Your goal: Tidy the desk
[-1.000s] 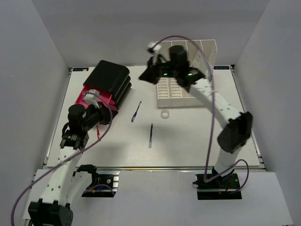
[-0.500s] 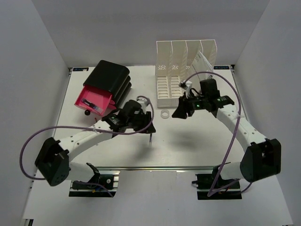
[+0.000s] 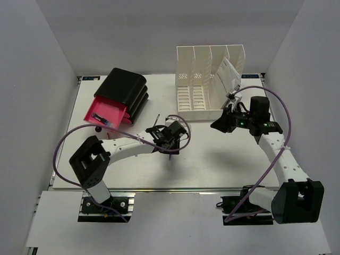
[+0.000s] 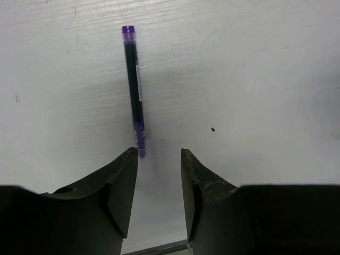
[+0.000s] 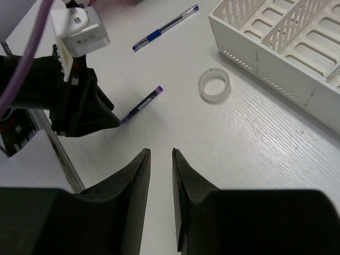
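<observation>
Left gripper poised at the slim purple pen; both claws empty.
Your large white desk fills the top view's middle. The left jaws stand partly open, probably for a pick, but the pen's tip sits by the left finger, not centred. The desk edge is close at the frame's bottom; bare surface lies right. The right gripper, parted a crack, waits near the clear tape ring.

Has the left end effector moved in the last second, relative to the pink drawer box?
Yes. Seen from above, the left end effector went right, away from the pink drawer box, to the purple pen.
</observation>
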Controlling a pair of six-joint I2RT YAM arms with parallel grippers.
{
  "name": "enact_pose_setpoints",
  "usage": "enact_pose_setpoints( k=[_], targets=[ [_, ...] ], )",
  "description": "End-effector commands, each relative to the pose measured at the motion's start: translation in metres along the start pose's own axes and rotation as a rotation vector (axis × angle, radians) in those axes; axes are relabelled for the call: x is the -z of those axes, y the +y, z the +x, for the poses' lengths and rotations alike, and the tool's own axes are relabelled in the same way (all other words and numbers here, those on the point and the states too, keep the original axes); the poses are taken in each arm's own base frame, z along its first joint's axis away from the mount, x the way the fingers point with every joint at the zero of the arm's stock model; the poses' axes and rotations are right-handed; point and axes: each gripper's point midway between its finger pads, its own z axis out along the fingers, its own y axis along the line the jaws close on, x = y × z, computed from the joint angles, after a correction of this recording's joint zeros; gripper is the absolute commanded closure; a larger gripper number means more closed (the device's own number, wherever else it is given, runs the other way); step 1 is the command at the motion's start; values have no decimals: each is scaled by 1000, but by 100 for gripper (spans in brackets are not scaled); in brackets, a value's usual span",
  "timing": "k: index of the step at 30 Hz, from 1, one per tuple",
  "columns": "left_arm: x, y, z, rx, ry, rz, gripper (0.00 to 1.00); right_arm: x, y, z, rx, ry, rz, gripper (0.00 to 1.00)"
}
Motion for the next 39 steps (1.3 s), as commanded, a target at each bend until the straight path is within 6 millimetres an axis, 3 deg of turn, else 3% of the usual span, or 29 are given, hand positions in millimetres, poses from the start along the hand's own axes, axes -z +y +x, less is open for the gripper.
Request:
enact_pose_setpoints(
  k=[1, 5, 11, 22, 31, 37, 39],
  targets=[
    [4, 4, -18, 26, -70, -81, 51, 7, 8, -11, 26, -58, -48, 71],
    [-5, 8, -15, 9, -67, -132, 43, 10, 6, -11, 25, -69, -43, 70],
    [-16, 13, -16, 3, -70, -162, 44, 13, 7, -13, 31, -79, -48, 70],
    [-45, 14, -16, -25, -24, -213, 54, 19, 6, -16, 54, -97, -27, 70],
    [-54, 20, -11, -53, 9, -271, 68, 22, 7, -19, 63, -110, -20, 70],
    [-55, 31, -3, -54, 34, -287, 71, 23, 9, -19, 64, -112, -29, 70],
    [-56, 34, -2, -46, 42, -287, 76, 28, 1, -21, 57, -124, 0, 71]
  ],
)
